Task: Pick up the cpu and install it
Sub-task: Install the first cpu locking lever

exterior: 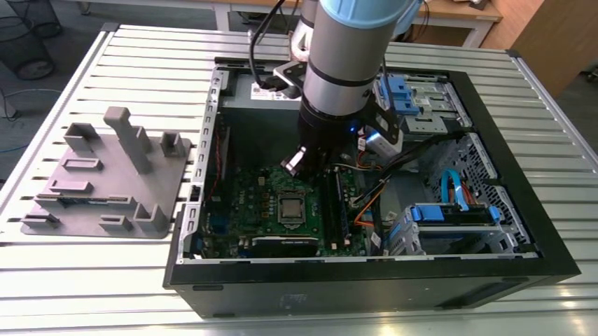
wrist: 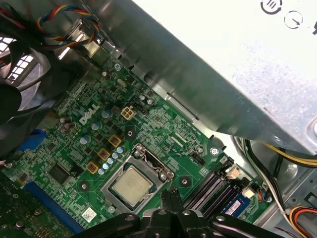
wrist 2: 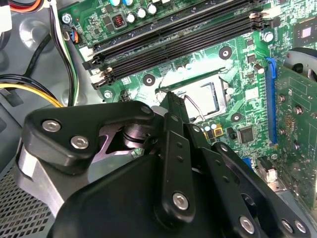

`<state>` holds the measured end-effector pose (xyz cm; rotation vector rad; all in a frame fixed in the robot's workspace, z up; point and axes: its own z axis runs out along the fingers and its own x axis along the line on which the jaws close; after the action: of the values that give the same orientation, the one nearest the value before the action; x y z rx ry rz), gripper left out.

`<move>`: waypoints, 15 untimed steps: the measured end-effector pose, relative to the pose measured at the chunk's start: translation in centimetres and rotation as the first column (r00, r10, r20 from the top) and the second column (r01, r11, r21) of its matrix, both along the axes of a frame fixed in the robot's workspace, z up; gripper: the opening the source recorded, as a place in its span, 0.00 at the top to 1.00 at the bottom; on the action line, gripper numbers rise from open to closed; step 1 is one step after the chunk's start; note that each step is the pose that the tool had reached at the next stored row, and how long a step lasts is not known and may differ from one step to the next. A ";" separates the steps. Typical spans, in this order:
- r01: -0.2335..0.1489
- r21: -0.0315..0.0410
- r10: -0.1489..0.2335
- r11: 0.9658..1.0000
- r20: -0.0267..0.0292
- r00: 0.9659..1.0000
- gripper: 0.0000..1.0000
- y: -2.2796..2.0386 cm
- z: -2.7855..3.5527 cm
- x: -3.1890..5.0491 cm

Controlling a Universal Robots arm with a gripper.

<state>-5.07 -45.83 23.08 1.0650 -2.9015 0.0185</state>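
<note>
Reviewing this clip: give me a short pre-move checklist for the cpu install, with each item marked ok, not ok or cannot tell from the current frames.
1. cpu sits inside the socket frame on the motherboard: ok; it lies flat and square to the frame in the first wrist view.
2. gripper is free of the cpu: ok; the fingertips sit beside the socket, holding nothing.
3. Gripper fingers closed: ok; they meet at the tip in both wrist views.
4. Socket frame latched down over the cpu: cannot tell.
5. Arm clear of the orange cable: ok in the exterior view.
6. Grey tray outside the case holds no cpu: ok.
</note>
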 end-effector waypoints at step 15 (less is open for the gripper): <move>0.060 0.000 -0.060 0.998 0.000 0.998 0.89 -0.32 -0.45 -0.27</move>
<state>-5.34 -46.15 22.62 0.9779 -2.9315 0.0167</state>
